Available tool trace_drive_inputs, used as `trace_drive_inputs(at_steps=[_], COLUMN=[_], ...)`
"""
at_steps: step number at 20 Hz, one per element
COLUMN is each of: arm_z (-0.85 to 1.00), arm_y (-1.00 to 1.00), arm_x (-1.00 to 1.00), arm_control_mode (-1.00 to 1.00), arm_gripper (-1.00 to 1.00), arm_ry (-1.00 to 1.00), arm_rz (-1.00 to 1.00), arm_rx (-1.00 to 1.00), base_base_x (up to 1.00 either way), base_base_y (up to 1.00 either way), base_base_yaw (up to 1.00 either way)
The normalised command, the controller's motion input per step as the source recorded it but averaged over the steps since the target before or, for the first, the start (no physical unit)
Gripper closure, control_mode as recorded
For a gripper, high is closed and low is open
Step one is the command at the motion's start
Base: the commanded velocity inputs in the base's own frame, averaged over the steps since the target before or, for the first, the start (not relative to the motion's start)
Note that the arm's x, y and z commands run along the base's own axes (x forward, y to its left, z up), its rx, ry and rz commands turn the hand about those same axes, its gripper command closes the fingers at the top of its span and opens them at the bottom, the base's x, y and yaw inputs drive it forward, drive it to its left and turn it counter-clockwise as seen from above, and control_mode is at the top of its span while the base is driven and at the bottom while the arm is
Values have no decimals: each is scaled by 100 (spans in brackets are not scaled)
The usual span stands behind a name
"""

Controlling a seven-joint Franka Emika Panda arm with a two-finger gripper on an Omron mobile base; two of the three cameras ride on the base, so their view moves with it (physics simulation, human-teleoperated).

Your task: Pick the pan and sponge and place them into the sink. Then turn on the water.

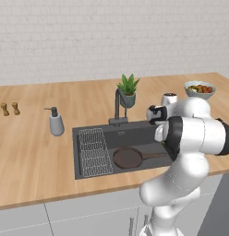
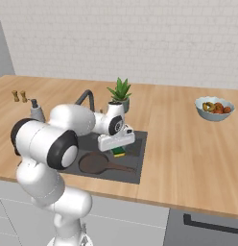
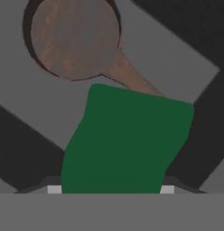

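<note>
The dark pan [image 1: 128,157] [image 2: 94,162] [image 3: 73,40] lies flat on the floor of the sink [image 1: 135,133] [image 2: 135,174], its handle pointing right. My gripper [image 2: 119,148] hangs over the right part of the basin, shut on the sponge [image 2: 120,153] [image 3: 127,140]. The sponge's green face is toward the hand camera, and its yellow layer shows in the right base view. It is held just above the pan's handle and is not resting on anything. The curved faucet [image 1: 117,103] [image 2: 87,96] stands behind the sink; no water runs.
A wire rack [image 1: 94,152] lies at the sink's left side. A soap dispenser [image 1: 56,122] [image 2: 37,111] is left of the basin and a potted plant [image 1: 128,90] [image 2: 120,93] behind it. A fruit bowl [image 1: 200,89] [image 2: 214,108] and two small shakers [image 1: 10,109] sit farther off.
</note>
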Motion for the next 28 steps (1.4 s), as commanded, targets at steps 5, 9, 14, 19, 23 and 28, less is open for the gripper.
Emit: trace_drive_inputs(at_steps=[5,9,14,19,23,28], arm_z=[-27,-36,-36,-7,-35,-58], arm_y=[13,26,12,0,0,2], arm_x=[21,3,2,0,15,18], arm_control_mode=[-100,-100,-100,-100,-100,-100], arm_gripper=[100,100,100,100,100,100], arm_ry=[5,6,6,5,0,-4], arm_rz=[-16,-46,-42,-1,-2,-3], arm_rx=[0,0,0,0,0,0], base_base_x=[0,0,0,0,0,0], base_base_y=[0,0,0,0,0,0], base_base_yaw=[0,0,0,0,0,0])
